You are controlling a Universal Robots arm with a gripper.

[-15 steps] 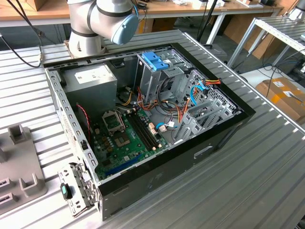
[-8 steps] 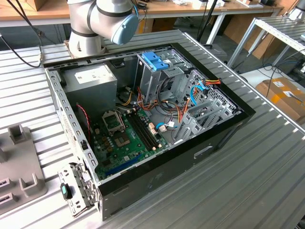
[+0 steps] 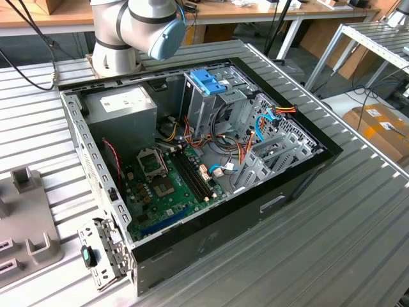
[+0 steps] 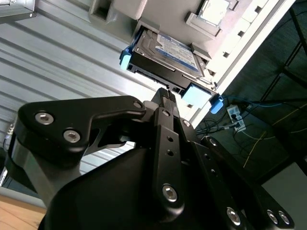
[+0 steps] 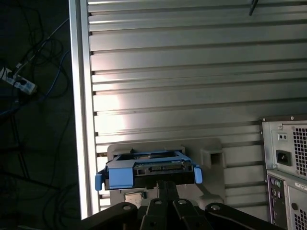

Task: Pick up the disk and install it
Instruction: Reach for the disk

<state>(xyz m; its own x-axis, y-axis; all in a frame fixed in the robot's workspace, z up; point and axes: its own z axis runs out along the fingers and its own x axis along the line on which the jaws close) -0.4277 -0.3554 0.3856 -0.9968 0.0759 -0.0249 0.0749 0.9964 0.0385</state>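
Partly hidden behind the pincer (image 4: 165,95), open or closed I cannot tell, lies the disk (image 4: 165,50).

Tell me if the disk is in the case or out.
Out: the disk rests in a grey holder on the ribbed table, outside the case.

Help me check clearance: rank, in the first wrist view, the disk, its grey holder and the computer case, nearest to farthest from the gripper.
1. The disk, directly ahead of the gripper.
2. The grey holder, underneath the disk.
3. The computer case, standing apart on the slatted table.
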